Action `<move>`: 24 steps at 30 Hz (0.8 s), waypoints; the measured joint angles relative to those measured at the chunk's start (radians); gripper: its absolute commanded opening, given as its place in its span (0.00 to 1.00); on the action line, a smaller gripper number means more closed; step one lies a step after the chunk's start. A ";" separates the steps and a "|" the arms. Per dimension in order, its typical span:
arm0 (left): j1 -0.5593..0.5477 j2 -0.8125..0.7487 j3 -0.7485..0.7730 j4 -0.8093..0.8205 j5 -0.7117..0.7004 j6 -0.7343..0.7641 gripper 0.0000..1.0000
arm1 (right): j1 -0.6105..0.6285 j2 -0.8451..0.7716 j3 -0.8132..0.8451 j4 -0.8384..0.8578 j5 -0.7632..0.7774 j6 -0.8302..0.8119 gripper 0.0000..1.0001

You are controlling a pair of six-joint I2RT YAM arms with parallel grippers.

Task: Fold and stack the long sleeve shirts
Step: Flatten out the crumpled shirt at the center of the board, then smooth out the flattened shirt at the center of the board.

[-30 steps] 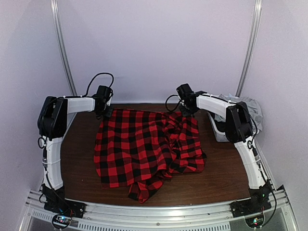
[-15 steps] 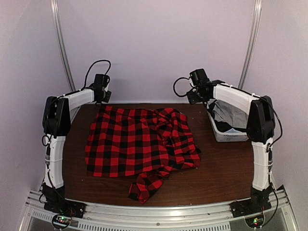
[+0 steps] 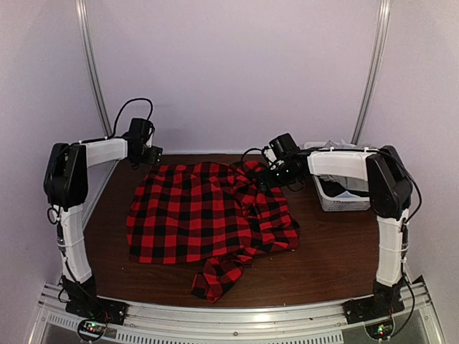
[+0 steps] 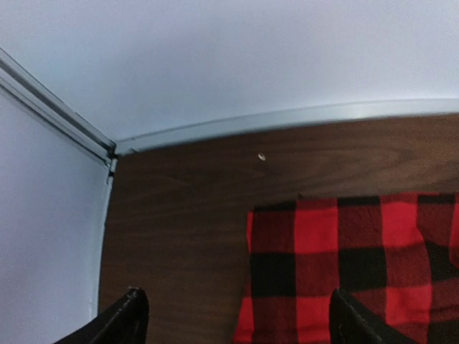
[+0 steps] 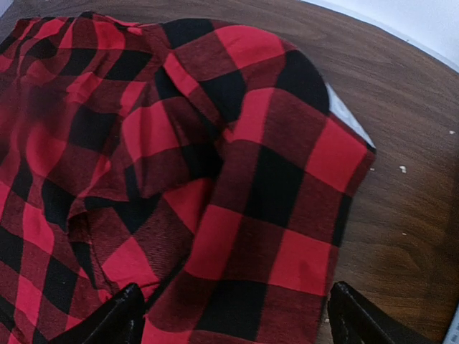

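Both sets of jaws are spread wide and nothing is held. The left gripper [image 4: 240, 322] is parked over the far-left corner of the flannel shirt [image 3: 193, 215], and the right gripper [image 5: 240, 315] is hung over its bunched far-right part. A second ago the far edge was pinched at both ends; it has since been released. The shirt is now laid on the table [image 3: 330, 251], left half flat, right half rumpled, with one sleeve [image 3: 219, 276] trailed toward the near edge. Spreading is judged done and no fold is started; smoothing of the right side is probably needed first. The basket [image 3: 331, 202] is left at the right.

Basket [image 3: 331, 203] half hidden behind right arm [image 3: 344, 163]; shirt [image 5: 215, 179] cropped in both wrist views.
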 measured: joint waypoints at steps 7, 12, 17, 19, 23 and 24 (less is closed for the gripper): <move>-0.064 -0.280 -0.446 0.150 0.184 -0.126 0.91 | 0.017 0.072 0.018 0.054 -0.072 0.047 0.72; -0.171 -0.320 -0.640 0.273 0.276 -0.191 0.91 | 0.017 0.130 0.054 0.051 -0.072 0.068 0.35; -0.241 -0.349 -0.769 0.354 0.381 -0.254 0.91 | 0.016 0.142 0.107 0.028 -0.053 0.063 0.00; -0.248 -0.370 -0.806 0.390 0.417 -0.277 0.91 | 0.016 0.140 0.126 0.018 -0.027 0.060 0.00; -0.257 -0.385 -0.833 0.441 0.450 -0.302 0.91 | 0.015 0.104 0.129 -0.029 0.064 0.045 0.00; -0.259 -0.385 -0.836 0.449 0.454 -0.303 0.91 | 0.014 0.087 0.129 -0.045 0.090 0.037 0.00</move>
